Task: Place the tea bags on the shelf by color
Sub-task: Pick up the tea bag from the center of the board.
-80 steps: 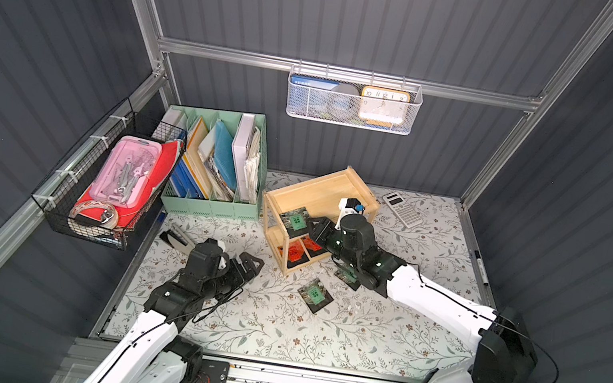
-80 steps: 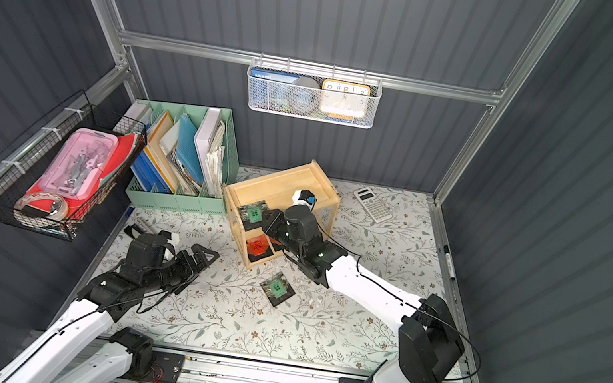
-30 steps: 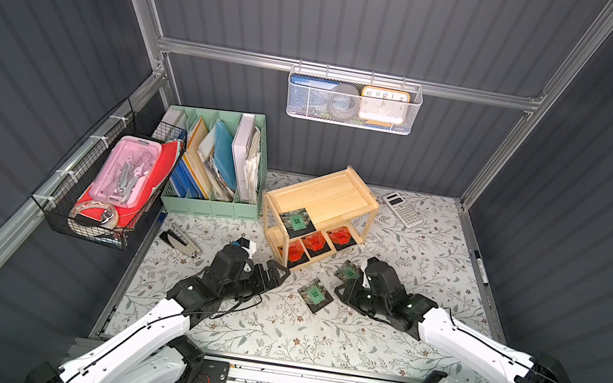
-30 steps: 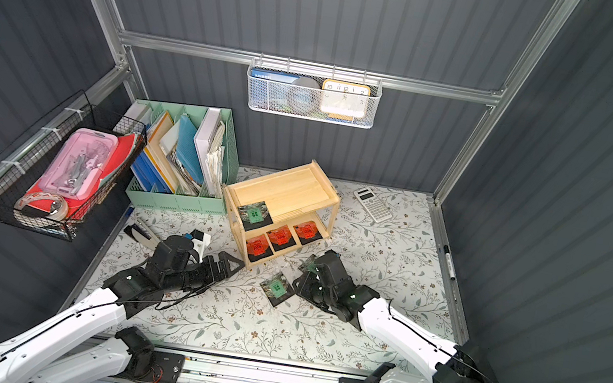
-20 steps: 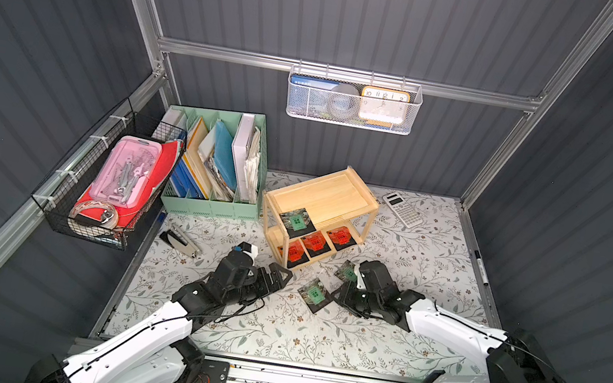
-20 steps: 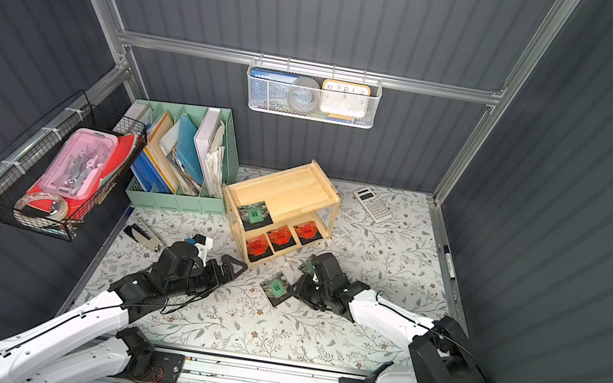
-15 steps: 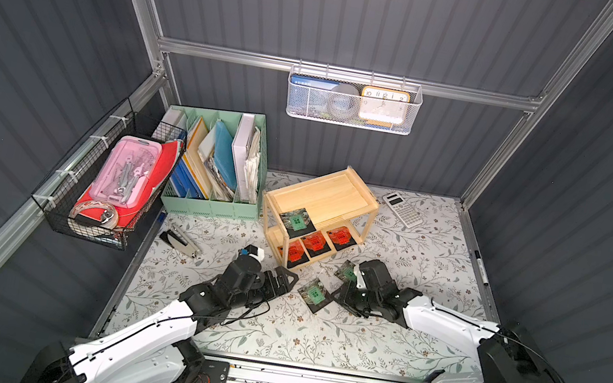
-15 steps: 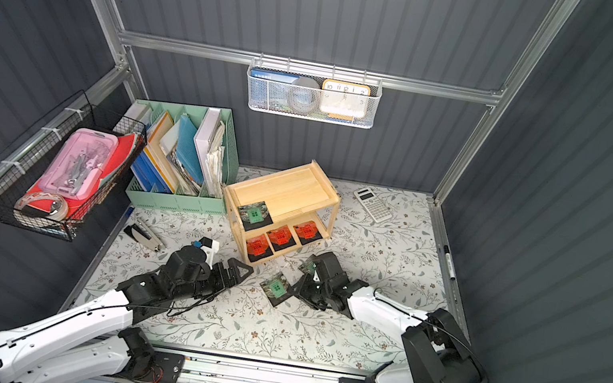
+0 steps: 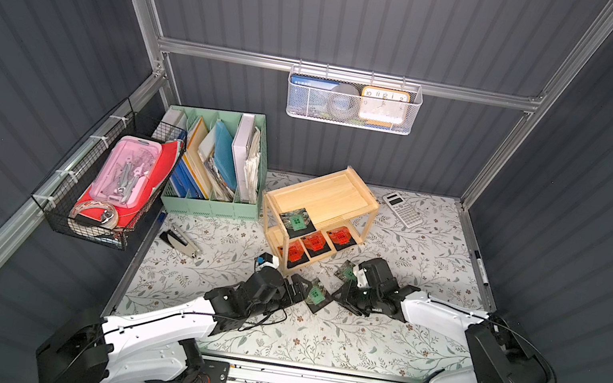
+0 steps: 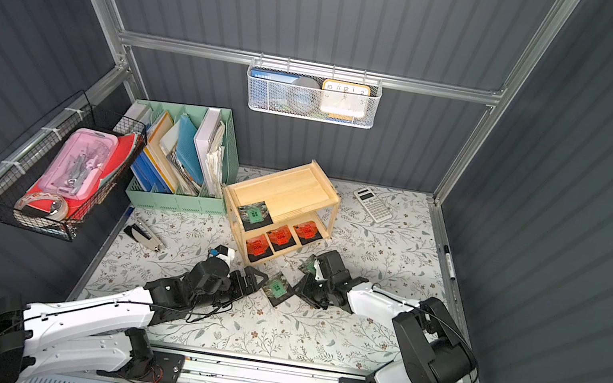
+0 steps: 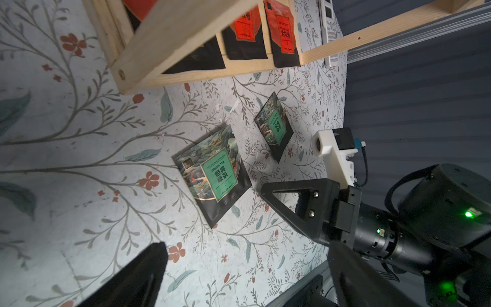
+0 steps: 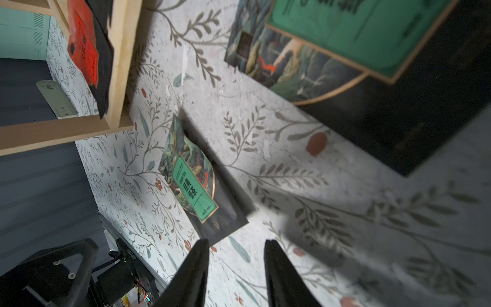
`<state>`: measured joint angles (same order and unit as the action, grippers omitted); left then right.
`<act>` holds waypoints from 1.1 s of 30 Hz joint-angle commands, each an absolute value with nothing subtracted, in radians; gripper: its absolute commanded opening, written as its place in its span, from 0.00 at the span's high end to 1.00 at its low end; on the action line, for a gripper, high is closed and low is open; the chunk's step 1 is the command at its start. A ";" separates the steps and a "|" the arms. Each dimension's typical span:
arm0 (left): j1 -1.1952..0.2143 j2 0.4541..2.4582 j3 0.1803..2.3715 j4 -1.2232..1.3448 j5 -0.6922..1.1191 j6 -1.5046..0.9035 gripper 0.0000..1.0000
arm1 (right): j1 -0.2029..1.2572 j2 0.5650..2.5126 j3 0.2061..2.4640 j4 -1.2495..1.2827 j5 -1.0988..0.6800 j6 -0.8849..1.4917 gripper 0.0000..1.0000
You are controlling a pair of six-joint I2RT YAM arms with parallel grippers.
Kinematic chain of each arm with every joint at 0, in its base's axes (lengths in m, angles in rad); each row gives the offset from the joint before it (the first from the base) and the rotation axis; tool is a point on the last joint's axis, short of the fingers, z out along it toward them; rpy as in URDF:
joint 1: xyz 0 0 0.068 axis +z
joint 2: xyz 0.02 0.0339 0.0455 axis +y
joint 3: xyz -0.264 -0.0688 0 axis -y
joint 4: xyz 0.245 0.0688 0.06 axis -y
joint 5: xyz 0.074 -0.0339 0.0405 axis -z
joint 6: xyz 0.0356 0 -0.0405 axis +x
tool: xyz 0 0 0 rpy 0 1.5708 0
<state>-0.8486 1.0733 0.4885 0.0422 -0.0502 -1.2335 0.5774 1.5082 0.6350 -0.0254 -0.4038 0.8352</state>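
lying flat on the table (image 9: 377, 339), a pale top printed with leafy sprigs and small red flowers, are two green bags. the middle bag (image 9: 316, 295) is a thin square black sachet with a glossy painted-landscape front and a green label edged in gold. it sits between the two grippers and touches neither. the side bag (image 9: 346, 270), of the same make, lies just beside the right arm's wrist, near the shelf's front.

the shelf (image 9: 320, 199) is light bare wood: two shallow rimmed trays on thin square posts. the top bag (image 9: 295, 221), also green, rests at a front corner of the upper tray. three orange bags (image 9: 315, 241), black with orange-red square labels, lie side by side in a row on the lower tray.

the left gripper (image 11: 247, 244) has matte black tapered fingers spread wide with nothing between them, and the middle bag lies ahead of the tips. the right gripper (image 12: 236, 243) faces it from the other side. its jaws stand partly apart, a narrow empty gap, with the tips just short of the middle bag's dark corner.

a mint-green slotted organizer (image 9: 210, 204) packed with folders stands just beside the shelf. a flat grey calculator (image 9: 402, 211) lies to the right of the shelf.
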 commanded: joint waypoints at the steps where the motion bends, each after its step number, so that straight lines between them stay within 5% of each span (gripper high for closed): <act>1: -0.865 1.108 0.470 0.133 -0.105 -1.274 0.00 | 0.572 1.523 0.630 -0.006 -0.444 0.821 0.61; 33: -0.876 1.514 0.598 0.386 -0.040 -1.265 0.00 | 0.522 1.618 0.669 0.041 -0.515 0.839 0.62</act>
